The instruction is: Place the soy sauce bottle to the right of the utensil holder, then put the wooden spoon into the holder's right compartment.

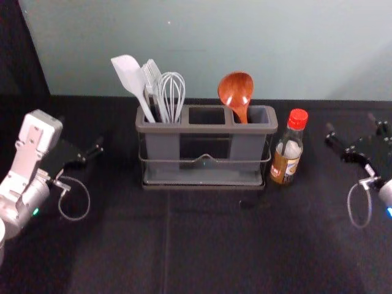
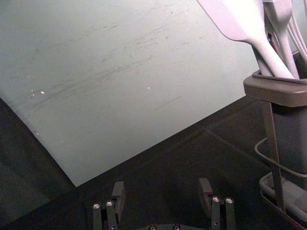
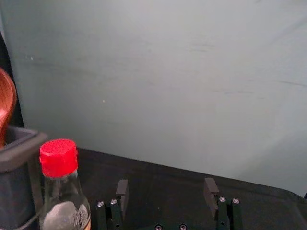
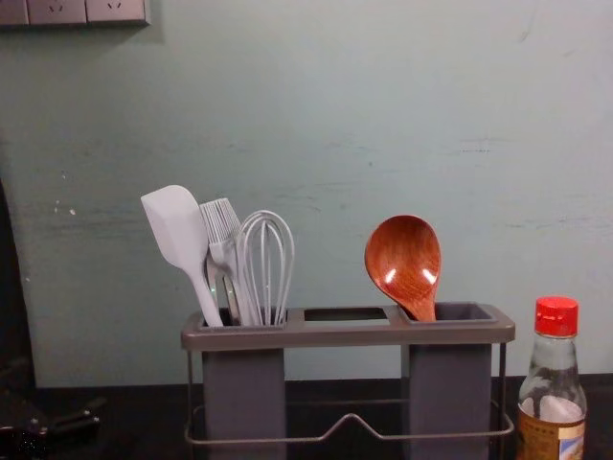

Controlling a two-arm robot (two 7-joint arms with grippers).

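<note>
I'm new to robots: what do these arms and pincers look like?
The left arm is whitish with a green light, the right arm whitish with a blue light. Left pincer and right pincer are black with silvery screws; thin cables loop beside them.

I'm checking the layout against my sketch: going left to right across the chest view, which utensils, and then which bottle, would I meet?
White spatula, brush, whisk, wooden spoon, soy sauce bottle.

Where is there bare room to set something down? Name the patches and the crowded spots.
Widest: black tablecloth in front of the utensil holder, bar one dark mark. Smaller patches: between holder and left gripper, and between soy sauce bottle and right gripper. Crowded: the holder's left compartment (spatula, basting brush, whisk) and the holder-bottle gap.
</note>
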